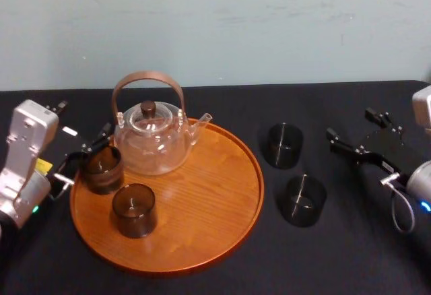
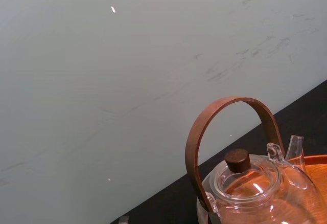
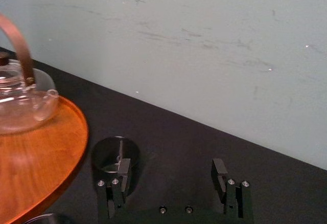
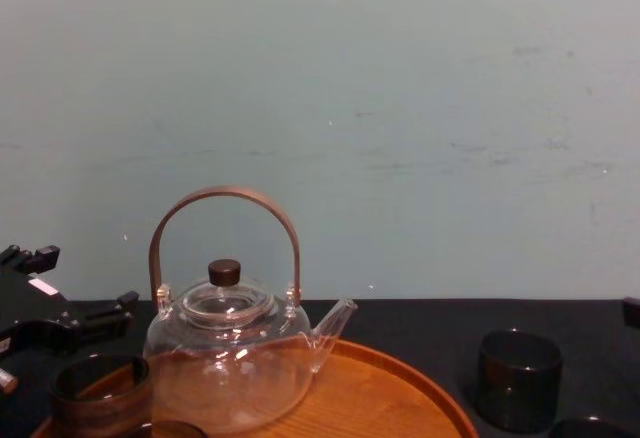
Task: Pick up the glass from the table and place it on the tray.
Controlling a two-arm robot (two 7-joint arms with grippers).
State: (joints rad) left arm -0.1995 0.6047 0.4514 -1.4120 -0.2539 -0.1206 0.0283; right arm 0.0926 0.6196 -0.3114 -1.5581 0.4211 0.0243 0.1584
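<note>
Two dark glasses stand on the black table right of the tray: a far glass [image 1: 283, 145] [image 4: 518, 378] [image 3: 115, 155] and a near glass [image 1: 302, 201]. The round wooden tray [image 1: 222, 194] [image 3: 46, 147] carries a glass teapot [image 1: 153, 140] [image 4: 235, 358] and two more dark glasses, one at its left rim [image 1: 102, 168] [image 4: 100, 393] and one at the front [image 1: 134, 209]. My right gripper [image 1: 357, 131] [image 3: 171, 170] hovers open right of the table glasses, holding nothing. My left gripper [image 1: 84, 157] [image 4: 75, 293] is open beside the left-rim glass.
A pale wall [image 4: 400, 108] rises behind the table's far edge. The teapot's tall brown handle [image 2: 230, 106] arches over the back of the tray. The tray's right half is bare wood. Black tabletop [image 1: 337, 254] lies free in front of the right gripper.
</note>
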